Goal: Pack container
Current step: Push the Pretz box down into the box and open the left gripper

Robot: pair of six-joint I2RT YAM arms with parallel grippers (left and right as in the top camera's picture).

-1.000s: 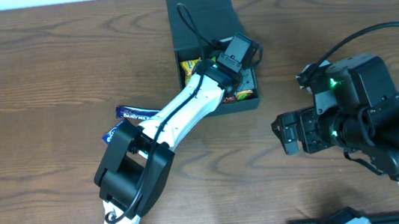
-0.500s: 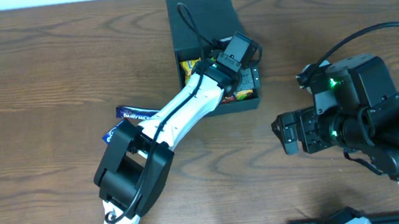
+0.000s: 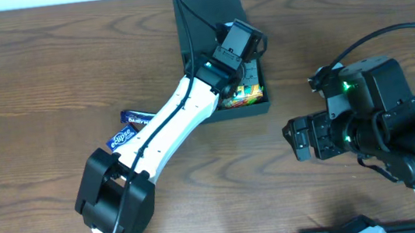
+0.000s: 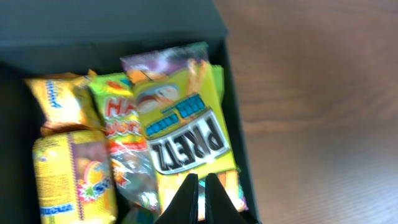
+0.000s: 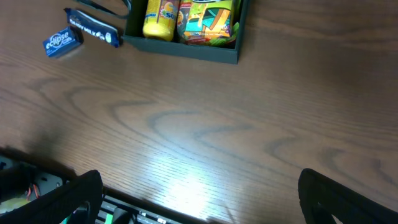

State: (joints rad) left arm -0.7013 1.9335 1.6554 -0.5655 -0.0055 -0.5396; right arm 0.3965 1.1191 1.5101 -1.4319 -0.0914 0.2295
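The black container (image 3: 261,107) stands at the back middle of the table with its flap lid (image 3: 207,10) laid open behind it. In the left wrist view its inside holds snack packets: a yellow Pretz packet (image 4: 186,134) by the right wall (image 4: 233,118), a clear gummy packet (image 4: 121,134) and a yellow packet (image 4: 68,180). My left gripper (image 4: 200,198) hangs over the container's front right part, shut, with nothing between its fingers. In the overhead view the left gripper (image 3: 245,63) sits over the box. My right gripper (image 3: 295,139) is open above bare table, right of the container.
A blue Eclipse packet (image 3: 120,137) and a dark blue Dairy Milk bar (image 3: 139,118) lie on the table left of the container, partly under the left arm. The right wrist view shows the same Eclipse packet (image 5: 62,42), the container's front wall (image 5: 186,48) and a black rail (image 5: 143,214) at the table's front edge.
My left gripper has gone from open to shut and moved a little towards the back of the container, the arm stretching further out. The right arm has not moved.
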